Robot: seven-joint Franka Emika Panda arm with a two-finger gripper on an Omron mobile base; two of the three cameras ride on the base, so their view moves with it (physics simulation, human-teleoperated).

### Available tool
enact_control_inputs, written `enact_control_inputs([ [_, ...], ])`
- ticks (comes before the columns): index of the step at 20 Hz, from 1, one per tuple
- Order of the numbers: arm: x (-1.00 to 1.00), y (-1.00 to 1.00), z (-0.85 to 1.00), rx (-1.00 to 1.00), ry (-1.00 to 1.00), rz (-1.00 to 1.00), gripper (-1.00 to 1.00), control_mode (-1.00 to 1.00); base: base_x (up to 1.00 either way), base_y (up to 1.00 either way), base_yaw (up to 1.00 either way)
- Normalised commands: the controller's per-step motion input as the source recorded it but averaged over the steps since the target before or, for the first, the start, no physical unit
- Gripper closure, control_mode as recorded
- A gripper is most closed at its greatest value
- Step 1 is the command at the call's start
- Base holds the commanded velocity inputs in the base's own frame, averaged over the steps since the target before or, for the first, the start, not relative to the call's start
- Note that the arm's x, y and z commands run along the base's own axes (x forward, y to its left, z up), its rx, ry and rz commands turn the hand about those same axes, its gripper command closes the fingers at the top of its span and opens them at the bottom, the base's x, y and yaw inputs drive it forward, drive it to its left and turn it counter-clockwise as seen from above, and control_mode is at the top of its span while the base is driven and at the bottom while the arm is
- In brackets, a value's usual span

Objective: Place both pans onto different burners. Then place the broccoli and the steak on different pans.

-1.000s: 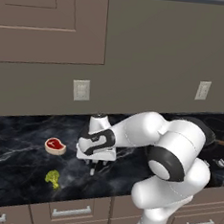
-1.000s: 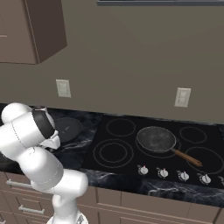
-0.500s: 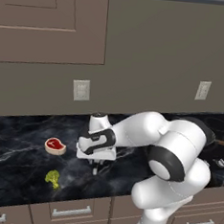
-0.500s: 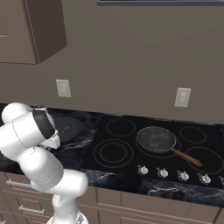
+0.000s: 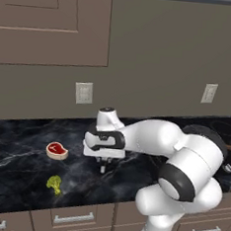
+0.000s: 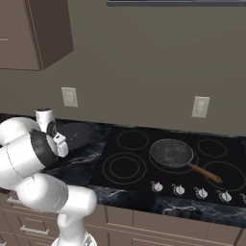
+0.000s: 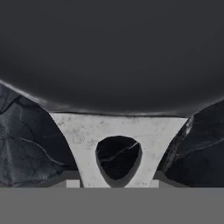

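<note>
No text, label or number can be read anywhere.

The white arm reaches left and low over the counter's middle, its gripper (image 5: 103, 169) pointing down, jaws drawn narrow.

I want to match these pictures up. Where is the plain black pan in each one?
Right base view: the black pan is held far left just above the counter, beside the stove, behind the arm.
Hand view: its round body spans the top, pale handle pointing down.
Left base view: can't make it out; the arm covers that stretch.
Shared landmark: the wall socket, both base views.
</note>
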Motion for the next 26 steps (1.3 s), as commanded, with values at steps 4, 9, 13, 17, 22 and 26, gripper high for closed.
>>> enact_control_inputs([
  [4, -0.01, -0.49, 0.25, 0.0, 0.0, -0.04, 1.0, -1.0, 0.0, 0.0, 0.0],
  [9, 0.0, -0.56, 0.17, 0.0, 0.0, -0.1, 1.0, -1.0, 0.0, 0.0, 0.0],
  [13, 0.0, -0.51, 0.03, 0.0, 0.0, -0.17, 1.0, -1.0, 0.0, 0.0, 0.0],
  [17, 0.0, -0.4, 0.0, 0.0, 0.0, -0.21, 1.0, -1.0, 0.0, 0.0, 0.0],
  [22, 0.0, -0.34, 0.03, 0.0, 0.0, -0.24, 1.0, -1.0, 0.0, 0.0, 0.0],
  [26, 0.01, -0.24, 0.05, 0.0, 0.02, -0.24, 1.0, -1.0, 0.0, 0.0, 0.0],
])
